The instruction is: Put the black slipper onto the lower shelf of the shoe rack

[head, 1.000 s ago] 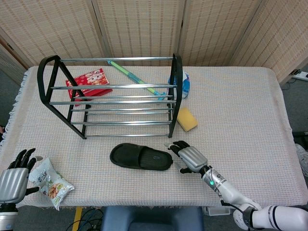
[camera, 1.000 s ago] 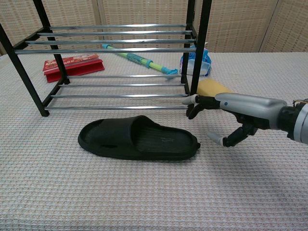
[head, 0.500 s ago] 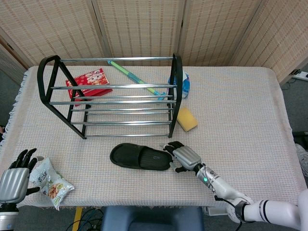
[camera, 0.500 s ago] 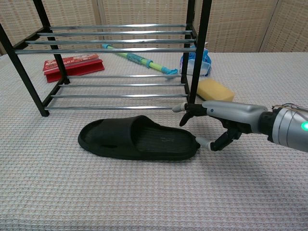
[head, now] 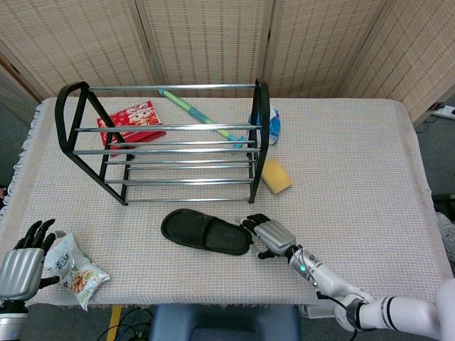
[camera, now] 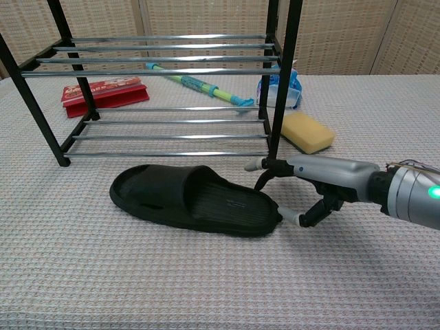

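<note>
The black slipper (head: pixel 202 232) (camera: pixel 192 199) lies on the tablecloth just in front of the black shoe rack (head: pixel 78 142) (camera: pixel 282 82), toe to the left. My right hand (head: pixel 266 234) (camera: pixel 309 185) is at its heel end. The thumb touches the heel's edge and a finger curves down beside the heel's far edge. The lower shelf's rails (head: pixel 181 181) (camera: pixel 168 137) carry nothing. My left hand (head: pixel 20 266) rests with fingers apart at the table's near left corner, holding nothing.
A yellow sponge (head: pixel 276 175) (camera: pixel 307 132) lies right of the rack. Behind the rack sit a red box (head: pixel 131 121) (camera: pixel 103 93), a green-blue stick (head: pixel 195 112) (camera: pixel 199 84) and a blue-white packet (head: pixel 274 124). A snack bag (head: pixel 75 268) lies beside my left hand.
My right hand moved left and down to the slipper's heel. The slipper shifted slightly left and turned, its toe swinging toward the rack. The left hand stayed put.
</note>
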Motion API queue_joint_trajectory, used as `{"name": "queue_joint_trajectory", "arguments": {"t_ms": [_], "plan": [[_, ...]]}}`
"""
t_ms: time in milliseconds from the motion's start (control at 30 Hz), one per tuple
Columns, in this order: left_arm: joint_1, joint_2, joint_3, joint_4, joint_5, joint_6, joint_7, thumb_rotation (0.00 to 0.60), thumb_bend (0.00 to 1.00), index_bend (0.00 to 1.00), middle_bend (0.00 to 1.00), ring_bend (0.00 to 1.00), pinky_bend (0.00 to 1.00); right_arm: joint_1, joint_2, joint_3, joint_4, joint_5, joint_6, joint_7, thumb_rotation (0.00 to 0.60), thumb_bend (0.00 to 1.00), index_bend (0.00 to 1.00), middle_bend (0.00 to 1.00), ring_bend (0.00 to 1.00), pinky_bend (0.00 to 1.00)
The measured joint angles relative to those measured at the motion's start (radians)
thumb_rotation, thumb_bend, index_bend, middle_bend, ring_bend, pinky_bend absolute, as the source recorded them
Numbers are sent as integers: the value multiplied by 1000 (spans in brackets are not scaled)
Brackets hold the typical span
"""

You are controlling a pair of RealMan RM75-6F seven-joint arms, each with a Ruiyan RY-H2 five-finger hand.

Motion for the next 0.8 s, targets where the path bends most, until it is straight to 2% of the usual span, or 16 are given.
{"name": "queue_joint_trajectory", "arguments": {"t_ms": [400,800], "plan": [[1,5,3,-1,11,5,-5,600,167,307,136,98,324,-15,17,-43,-84,-74,21,28,600,559,0,179,116,65],[15,17,4,-3,16,25,-15,600,167,308,136,99,325,24,-24,-46,-125,-124,-11,60,600,559,0,179,116,65]]}}
